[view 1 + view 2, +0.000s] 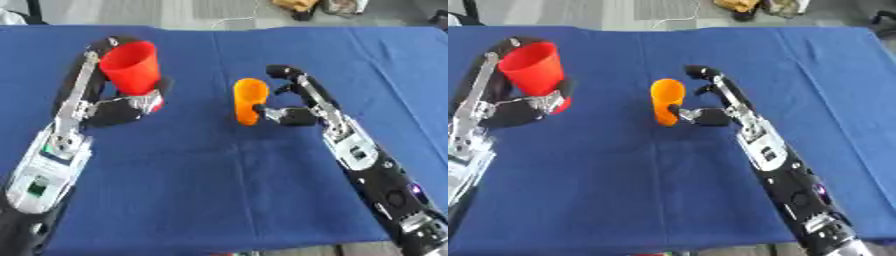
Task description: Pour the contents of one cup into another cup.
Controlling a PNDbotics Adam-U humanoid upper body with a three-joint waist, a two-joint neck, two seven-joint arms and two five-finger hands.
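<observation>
2 cups are up on my feed. I see the red cup (131,67) upright at the table's left, my left hand (131,106) curled round its base. Near centre, the orange cup (249,101) stands on the blue table (219,180), my right hand's (293,107) thumb touching it, fingers spread open behind it.

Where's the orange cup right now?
The orange cup stands near the middle of the blue tablecloth, against the right hand, right of the red cup in the left hand.
</observation>
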